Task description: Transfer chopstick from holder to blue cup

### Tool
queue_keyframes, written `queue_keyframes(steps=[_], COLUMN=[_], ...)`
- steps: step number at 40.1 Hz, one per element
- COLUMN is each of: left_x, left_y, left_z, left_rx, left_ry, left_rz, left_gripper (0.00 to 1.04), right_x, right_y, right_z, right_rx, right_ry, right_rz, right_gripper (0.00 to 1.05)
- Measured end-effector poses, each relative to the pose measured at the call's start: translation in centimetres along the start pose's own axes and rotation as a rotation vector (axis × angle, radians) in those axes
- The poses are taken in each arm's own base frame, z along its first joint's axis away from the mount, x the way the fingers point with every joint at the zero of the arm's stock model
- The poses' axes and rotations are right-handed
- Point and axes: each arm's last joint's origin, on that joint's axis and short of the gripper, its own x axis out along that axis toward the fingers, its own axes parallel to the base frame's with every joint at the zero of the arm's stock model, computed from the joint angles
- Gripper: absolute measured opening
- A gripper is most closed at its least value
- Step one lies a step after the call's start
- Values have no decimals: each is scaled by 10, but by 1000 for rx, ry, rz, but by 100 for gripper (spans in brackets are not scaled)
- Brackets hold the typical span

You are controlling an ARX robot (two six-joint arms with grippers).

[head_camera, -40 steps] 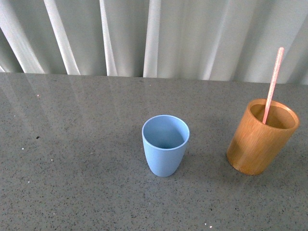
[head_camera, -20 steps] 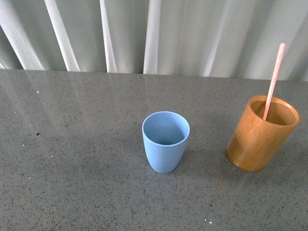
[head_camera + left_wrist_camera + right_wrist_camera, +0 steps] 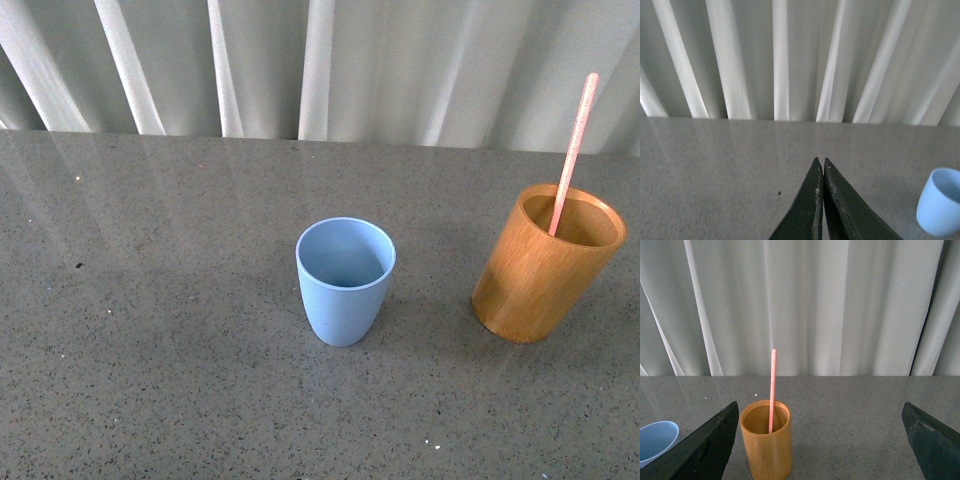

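Note:
A light-blue cup (image 3: 345,280) stands empty in the middle of the grey table. To its right stands the orange-brown wooden holder (image 3: 547,262), with one pink chopstick (image 3: 574,150) leaning in it and rising well above the rim. Neither arm shows in the front view. In the right wrist view my right gripper (image 3: 819,412) is open wide, with the holder (image 3: 766,445) and chopstick (image 3: 772,385) ahead of it, nearer one finger (image 3: 705,450). My left gripper (image 3: 820,161) is shut on nothing above bare table, the blue cup (image 3: 941,202) off to one side.
A white pleated curtain (image 3: 320,65) hangs right behind the table's far edge. The speckled grey tabletop (image 3: 150,330) stretches to the left of the cup with nothing standing on it.
The front view has shifted: the cup, holder and table edge now sit slightly higher in the picture. Nothing on the table has moved.

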Motion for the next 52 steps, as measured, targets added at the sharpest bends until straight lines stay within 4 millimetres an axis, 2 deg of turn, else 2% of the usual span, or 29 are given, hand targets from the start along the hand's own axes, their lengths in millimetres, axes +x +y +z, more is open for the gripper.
queue_keyframes(steps=[5,15,20,25,27,32,36,38,46,49,52], left_x=[-8,-9,-9,-9,-9,-9,-9,-9,-9,-9,-9], left_y=[0,0,0,0,0,0,0,0,0,0,0], left_z=[-3,-2,-2,-2,-2,-2,-2,-2,-2,-2,-2], left_rx=[1,0,0,0,0,0,1,1,1,1,1], left_ry=[10,3,3,3,3,3,3,3,3,3,2], left_rz=[0,0,0,0,0,0,0,0,0,0,0], left_gripper=[4,5,33,51,63,81,100,97,98,98,98], right_x=[0,0,0,0,0,0,0,0,0,5,20], right_y=[0,0,0,0,0,0,0,0,0,-3,-8], right_z=[0,0,0,0,0,0,0,0,0,-3,-8], right_rx=[0,0,0,0,0,0,0,0,5,70,118], right_ry=[0,0,0,0,0,0,0,0,7,288,409], right_rz=[0,0,0,0,0,0,0,0,-7,-92,-89], right_gripper=[95,95,95,95,95,95,95,95,95,95,95])
